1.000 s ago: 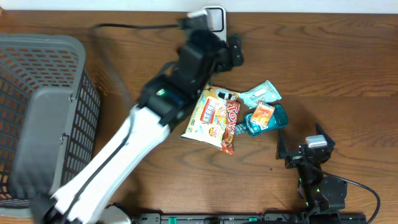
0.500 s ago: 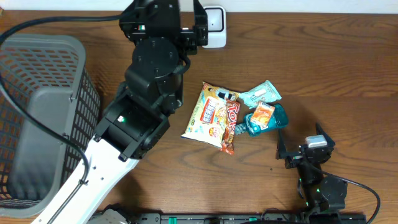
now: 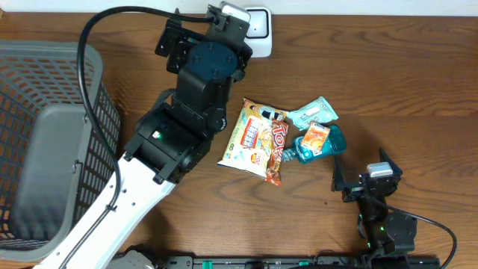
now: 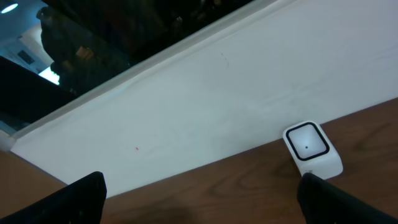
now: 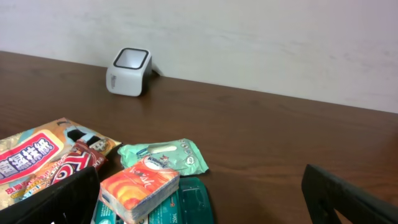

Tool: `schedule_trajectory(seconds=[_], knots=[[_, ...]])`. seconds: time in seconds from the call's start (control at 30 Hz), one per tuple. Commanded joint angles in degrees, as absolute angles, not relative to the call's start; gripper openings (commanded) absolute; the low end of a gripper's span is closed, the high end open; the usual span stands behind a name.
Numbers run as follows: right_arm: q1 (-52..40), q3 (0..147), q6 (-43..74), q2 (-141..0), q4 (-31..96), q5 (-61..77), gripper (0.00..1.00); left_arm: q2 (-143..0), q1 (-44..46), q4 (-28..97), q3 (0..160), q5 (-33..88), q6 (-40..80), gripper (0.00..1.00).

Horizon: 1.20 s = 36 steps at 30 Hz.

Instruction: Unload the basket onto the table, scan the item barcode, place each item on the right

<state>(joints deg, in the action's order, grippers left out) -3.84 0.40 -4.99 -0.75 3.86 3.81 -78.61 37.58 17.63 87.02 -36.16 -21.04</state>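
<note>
- The brown wooden table (image 3: 418,82) fills the overhead view, with a white wall (image 4: 249,93) along its 12 o'clock edge.
- A grey mesh basket (image 3: 97,134) takes up the 9 o'clock side of the table.
- The left arm (image 3: 172,149), white and black, reaches from 7 o'clock up toward 12 o'clock. A black cable (image 3: 112,37) loops over the basket's corner.
- The left gripper (image 4: 202,180) sits at the 12 o'clock edge with its jaws spread wide and nothing between them. Its own camera looks at the wall and the far strip of table.
- The right gripper (image 5: 200,177) rests low at 5 o'clock, well apart from the left one. Its jaws are also spread wide and empty, and they face the pile of goods.
- The biggest item is a yellow snack bag (image 3: 250,138), lying flat at the middle of the table, at 6 o'clock from the left gripper.
- A red candy bar (image 3: 275,153) lies across the bag's 3 o'clock edge.
- A teal bottle (image 3: 334,142) lies at 3 o'clock from the candy bar, touching it. An orange packet (image 3: 314,138) sits on top of the bottle.
- A pale green sachet (image 3: 314,112) lies just beside the packet at 12 o'clock.
- No item is held, and no barcode can be made out.
- The small white scanner (image 3: 259,30) stands at the 12 o'clock edge against the wall, partly under the left gripper and apart from the pile.
</note>
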Motion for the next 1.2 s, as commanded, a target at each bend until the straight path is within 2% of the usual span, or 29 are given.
schedule_trajectory(seconds=[0.0,0.3,0.6,0.77,0.97,1.07,1.17], knots=[[-4.08,0.32,-4.34,-0.89,4.08,3.73,0.99,-78.19,37.30,17.52,86.46,-36.49,-21.76,0.98],[-4.08,0.32,-4.34,-0.89,4.08,3.73,0.99,-74.22,37.28,17.56,85.25,-36.49,-21.08,0.98],[-4.08,0.32,-4.34,-0.89,4.08,3.73,0.99,-58.35,36.47,12.51,73.36,-32.58,-18.11,0.98],[-4.08,0.32,-4.34,-0.89,4.08,3.73,0.99,-50.33,30.35,12.32,67.37,-22.74,-17.45,0.98],[-4.08,0.32,-4.29,-0.89,4.05,3.81,0.99,-43.86,20.53,12.60,65.19,-16.62,-7.88,0.98],[-4.08,0.32,1.23,-0.89,4.03,4.97,0.99,-40.93,16.27,14.39,64.93,-11.46,-4.14,0.98],[-4.08,0.32,14.44,-0.89,4.03,5.06,0.99,-38.11,12.56,16.21,64.93,-5.58,-3.84,0.98]])
